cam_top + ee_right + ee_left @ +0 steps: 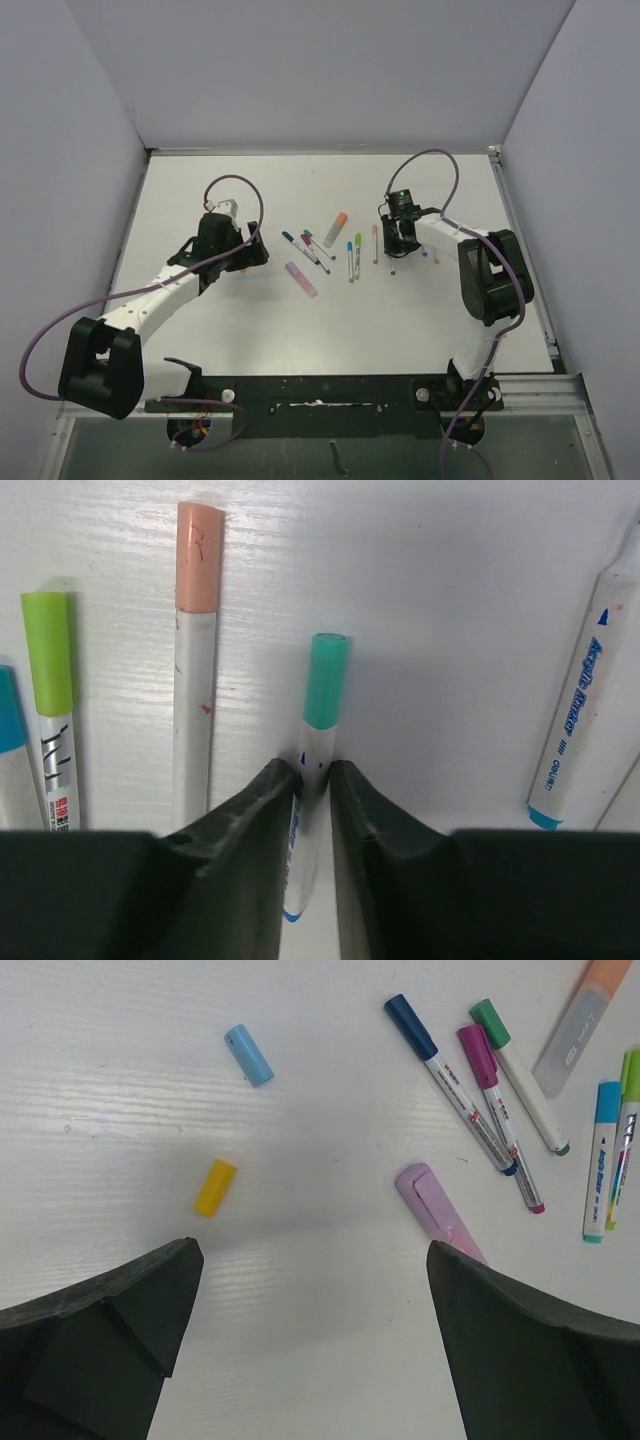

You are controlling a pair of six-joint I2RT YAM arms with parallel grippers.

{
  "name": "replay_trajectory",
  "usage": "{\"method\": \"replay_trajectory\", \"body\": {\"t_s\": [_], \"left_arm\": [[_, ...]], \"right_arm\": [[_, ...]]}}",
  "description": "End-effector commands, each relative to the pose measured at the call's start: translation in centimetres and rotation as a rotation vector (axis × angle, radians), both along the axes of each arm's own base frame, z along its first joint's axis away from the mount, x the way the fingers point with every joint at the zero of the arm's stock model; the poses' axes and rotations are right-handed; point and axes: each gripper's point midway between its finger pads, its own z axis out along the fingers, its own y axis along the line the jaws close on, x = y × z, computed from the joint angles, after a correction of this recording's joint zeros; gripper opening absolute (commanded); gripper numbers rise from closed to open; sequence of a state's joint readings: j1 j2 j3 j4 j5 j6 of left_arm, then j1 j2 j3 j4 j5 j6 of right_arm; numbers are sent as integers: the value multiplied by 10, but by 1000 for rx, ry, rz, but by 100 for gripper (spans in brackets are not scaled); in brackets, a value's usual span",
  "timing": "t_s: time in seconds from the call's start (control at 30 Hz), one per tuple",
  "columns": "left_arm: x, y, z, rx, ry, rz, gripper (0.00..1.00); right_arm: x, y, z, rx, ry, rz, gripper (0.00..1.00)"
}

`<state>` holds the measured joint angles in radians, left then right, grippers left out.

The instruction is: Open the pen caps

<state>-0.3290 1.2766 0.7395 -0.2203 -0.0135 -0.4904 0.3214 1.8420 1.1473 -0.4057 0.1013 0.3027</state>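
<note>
- Clearly, right gripper (313, 772) was clamped on teal pen (326, 680) at frame centre, cap on.
- Left gripper (312, 1252) sat wide apart over table (320, 1360).
- Loose blue cap (248, 1055) and yellow cap (215, 1187) lay upper left; pens (497, 1110) upper right.

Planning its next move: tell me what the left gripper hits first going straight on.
Likely bare table: the lane ahead of the open left gripper looks free. The yellow cap lies just off that lane; depth unclear.

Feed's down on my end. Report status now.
Left claw open, empty. Right claw shut on teal-capped pen, cap on. Peach-capped pen close beside, apart.
</note>
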Motion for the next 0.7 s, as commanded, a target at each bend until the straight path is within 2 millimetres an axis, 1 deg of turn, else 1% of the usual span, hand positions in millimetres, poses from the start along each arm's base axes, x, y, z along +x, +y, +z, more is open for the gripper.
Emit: {"method": "replay_trajectory", "body": {"t_s": [0.0, 0.07, 0.1, 0.17, 0.2, 0.23, 0.3, 0.33, 0.37, 0.47, 0.57, 0.67], "left_arm": [[13, -11, 33, -50, -111, -13, 98], [13, -13, 36, -55, -116, -13, 98], [13, -15, 37, -59, -118, -17, 98], [12, -23, 40, -69, -122, -26, 98], [12, -28, 42, -75, -126, -32, 98], [11, -32, 42, -80, -126, -34, 98], [9, -43, 39, -84, -122, -49, 98], [11, -50, 47, -95, -138, -57, 98], [11, -57, 50, -104, -144, -65, 98], [11, -76, 53, -137, -157, -89, 98], [13, -89, 55, -164, -166, -104, 98], [15, -100, 60, -192, -178, -115, 98]], "right_arm": [[-14, -1, -11, 5, 62, -2, 14], [-13, -3, -10, 1, 60, -5, 2], [-11, -4, -5, 0, 45, -5, 0], [-5, -3, 6, -1, 4, 2, 0], [-1, -2, 16, -3, -30, 10, 0], [2, 0, 26, -13, -71, 24, 0], [7, 10, 51, -23, -169, 81, 0], [7, 17, 64, -26, -218, 110, 0], [5, 26, 76, -22, -260, 144, 0], [-6, 61, 102, 30, -359, 257, 0], [-21, 98, 118, 120, -426, 360, 0], [-38, 130, 123, 200, -444, 447, 0]]}}
